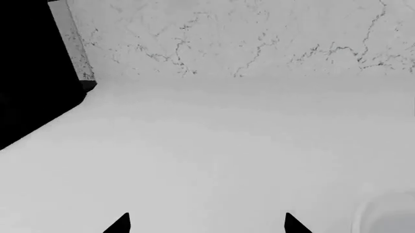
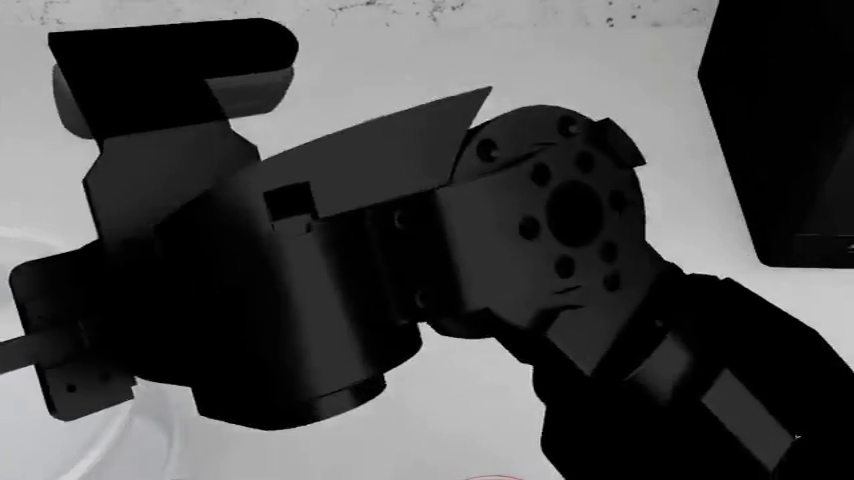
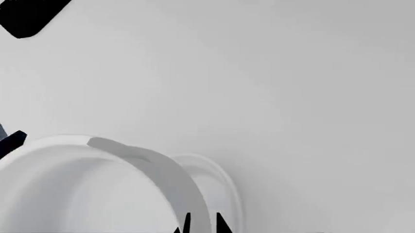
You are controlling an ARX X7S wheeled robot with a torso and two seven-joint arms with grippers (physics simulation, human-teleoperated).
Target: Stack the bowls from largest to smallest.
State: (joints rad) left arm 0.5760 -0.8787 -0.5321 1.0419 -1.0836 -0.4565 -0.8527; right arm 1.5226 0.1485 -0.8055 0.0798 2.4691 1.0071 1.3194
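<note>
The head view is mostly blocked by a dark arm [image 2: 400, 280]; behind it lie the white counter [image 2: 400, 70] and, at far right, the black toaster [image 2: 787, 130]. A thin red arc at the near edge may be the red bowl [image 2: 487, 478].

In the right wrist view the right gripper [image 3: 202, 223] has its 2 tips close together on either side of a white bowl [image 3: 84, 189] rim, pinching it. A second white bowl [image 3: 217, 179] sits just behind, touching or overlapping it.

The left gripper [image 1: 207, 223] hangs over bare counter with its 2 tips spread wide and nothing between them. A pale curved edge of a bowl [image 1: 389, 213] shows near it.
</note>
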